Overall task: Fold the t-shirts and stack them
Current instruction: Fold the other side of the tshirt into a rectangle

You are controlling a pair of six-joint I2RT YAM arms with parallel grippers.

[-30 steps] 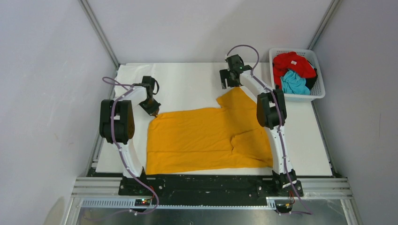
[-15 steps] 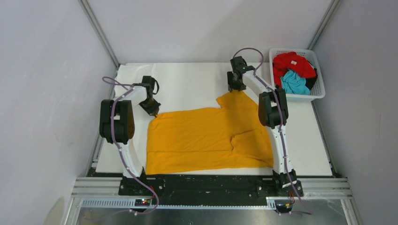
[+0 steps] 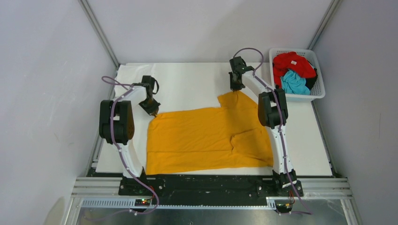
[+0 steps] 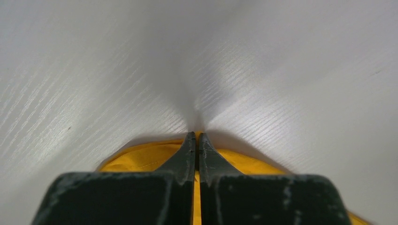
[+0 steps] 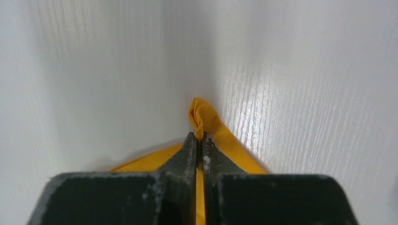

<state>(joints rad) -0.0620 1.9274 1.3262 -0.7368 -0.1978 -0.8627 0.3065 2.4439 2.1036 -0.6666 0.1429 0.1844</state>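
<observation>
A mustard-orange t-shirt (image 3: 206,138) lies spread flat on the white table (image 3: 187,84), one sleeve folded in at its right side. My left gripper (image 3: 153,111) is shut on the shirt's far left corner; orange cloth (image 4: 141,157) shows between and beside its jaws (image 4: 196,136). My right gripper (image 3: 236,88) is shut on the far tip of the shirt at the upper right, where a pinched fold of cloth (image 5: 201,117) sticks out past the fingertips (image 5: 199,137). A red t-shirt (image 3: 293,63) and a turquoise t-shirt (image 3: 294,82) lie bunched in the basket.
The white lattice basket (image 3: 319,91) stands at the back right corner of the table. Grey walls close in the left, back and right. A metal frame rail (image 3: 211,185) runs along the near edge by the arm bases.
The right gripper came down onto the shirt's far tip and closed on it. The left arm held still, gripping its corner.
</observation>
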